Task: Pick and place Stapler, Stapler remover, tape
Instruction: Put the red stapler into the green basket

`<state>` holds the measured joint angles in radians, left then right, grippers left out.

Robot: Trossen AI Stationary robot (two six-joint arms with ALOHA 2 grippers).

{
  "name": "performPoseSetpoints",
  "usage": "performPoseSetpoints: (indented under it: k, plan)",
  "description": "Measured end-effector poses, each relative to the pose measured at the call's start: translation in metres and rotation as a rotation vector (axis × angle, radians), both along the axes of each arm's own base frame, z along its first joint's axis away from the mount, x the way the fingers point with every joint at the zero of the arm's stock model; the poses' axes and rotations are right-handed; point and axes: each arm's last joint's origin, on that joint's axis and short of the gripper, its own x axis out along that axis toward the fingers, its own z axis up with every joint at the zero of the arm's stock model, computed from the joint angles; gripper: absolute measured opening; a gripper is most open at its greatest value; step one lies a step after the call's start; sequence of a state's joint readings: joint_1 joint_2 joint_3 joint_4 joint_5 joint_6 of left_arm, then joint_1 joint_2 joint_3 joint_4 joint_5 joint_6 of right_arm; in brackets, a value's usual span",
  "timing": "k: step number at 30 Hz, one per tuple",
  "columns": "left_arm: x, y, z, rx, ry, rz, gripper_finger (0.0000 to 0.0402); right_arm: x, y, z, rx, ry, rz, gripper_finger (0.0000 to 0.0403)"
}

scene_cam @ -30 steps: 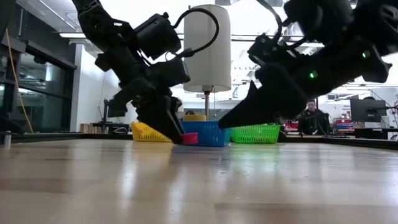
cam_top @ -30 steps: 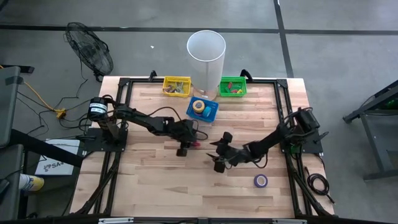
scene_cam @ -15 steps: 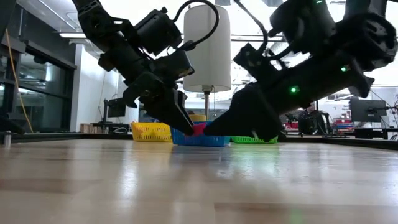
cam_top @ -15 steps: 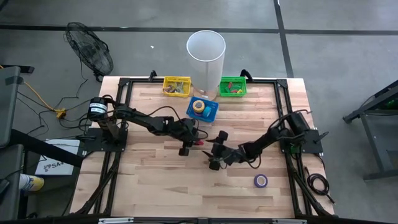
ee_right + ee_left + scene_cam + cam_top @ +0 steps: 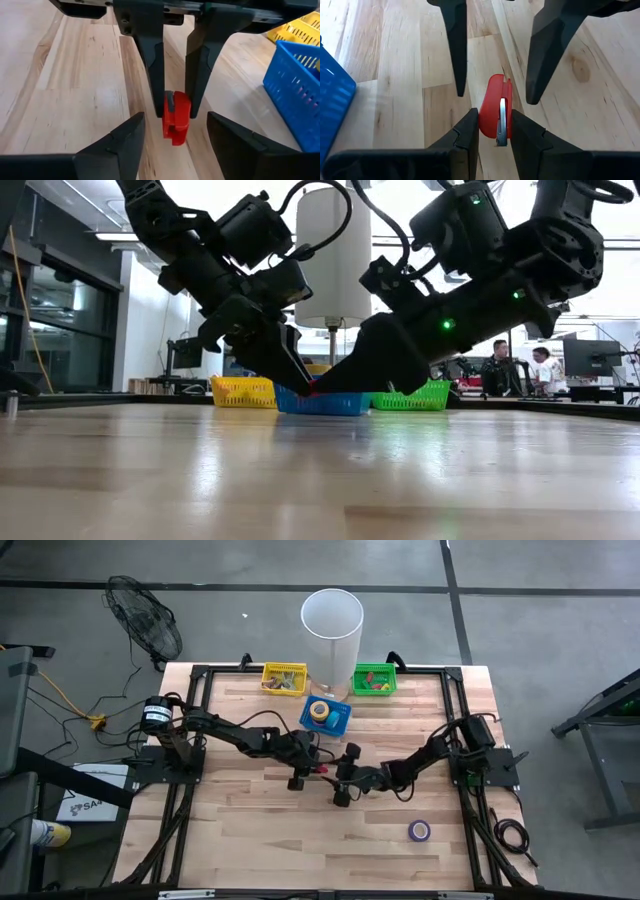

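A small red stapler (image 5: 494,112) hangs just above the middle of the wooden table (image 5: 250,830), with my left gripper (image 5: 308,770) shut on it. My right gripper (image 5: 335,776) faces it from the table's right side. It is open, and its fingers (image 5: 456,50) stand on either side of the stapler's free end (image 5: 176,125) without touching it. A purple tape roll (image 5: 419,831) lies flat near the front right. A yellow tape roll (image 5: 319,711) sits in the blue basket (image 5: 336,722). My left gripper pinches the stapler's near end (image 5: 491,127) between its two fingers (image 5: 152,75), one on each long side. The fingers slant down from the table's left and lie along the stapler. Its free end juts past the fingertips toward my right gripper, a little clear of the table.
A yellow basket (image 5: 284,678), a green basket (image 5: 374,679) and a tall white cylinder (image 5: 331,620) stand along the far edge, with the blue basket just in front. People sit in the room beyond the table (image 5: 497,365).
My right gripper has moved toward the table's left, up to my left gripper, until its fingers flank the stapler. My left gripper has tipped its fingertips up a little, raising the stapler slightly above the table.
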<state>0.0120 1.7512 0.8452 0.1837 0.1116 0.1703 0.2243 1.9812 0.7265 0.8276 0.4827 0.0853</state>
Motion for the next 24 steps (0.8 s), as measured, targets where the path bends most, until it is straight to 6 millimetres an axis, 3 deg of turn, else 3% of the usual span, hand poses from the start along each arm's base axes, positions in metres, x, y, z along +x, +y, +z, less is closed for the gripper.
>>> performPoseSetpoints:
  k: [15, 24]
  plan:
    - [0.0, 0.0, 0.0, 0.0, 0.0, 0.0, 0.0082, 0.0002, -0.0004, -0.0001, 0.005, 0.001, 0.008, 0.0139]
    - [0.0007, 0.0, 0.0009, -0.014, -0.009, 0.011, 0.0082, 0.0003, -0.0001, -0.0001, 0.008, 0.002, 0.018, 0.0124]
